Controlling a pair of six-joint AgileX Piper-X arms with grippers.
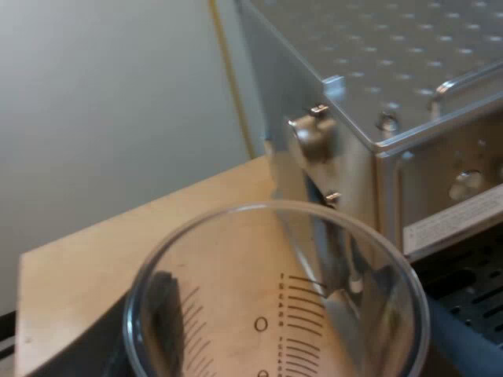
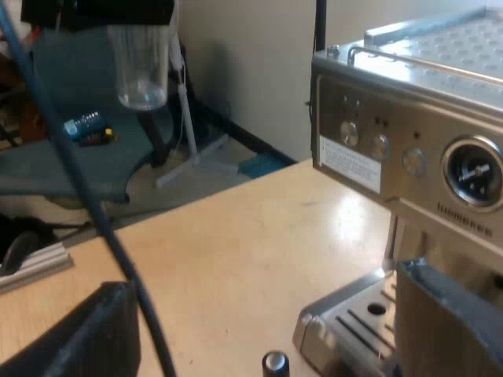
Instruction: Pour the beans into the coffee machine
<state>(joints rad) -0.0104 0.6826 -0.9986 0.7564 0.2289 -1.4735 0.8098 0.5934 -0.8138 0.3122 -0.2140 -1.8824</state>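
Black left gripper (image 2: 118,12): clamped on measuring glass (image 1: 275,314), high beside espresso machine (image 2: 409,141).
Axis: vertical, mouth up, base down.
Left wrist view: looks into the mouth; scale marks.
Right wrist view: side-on profile, machine's dial front.
Right gripper (image 2: 263,330): fingers spread, low over table (image 2: 236,251).

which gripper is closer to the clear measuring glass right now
Left: the left gripper grips the clear measuring glass. The right gripper sits low over the wooden table, far from it.
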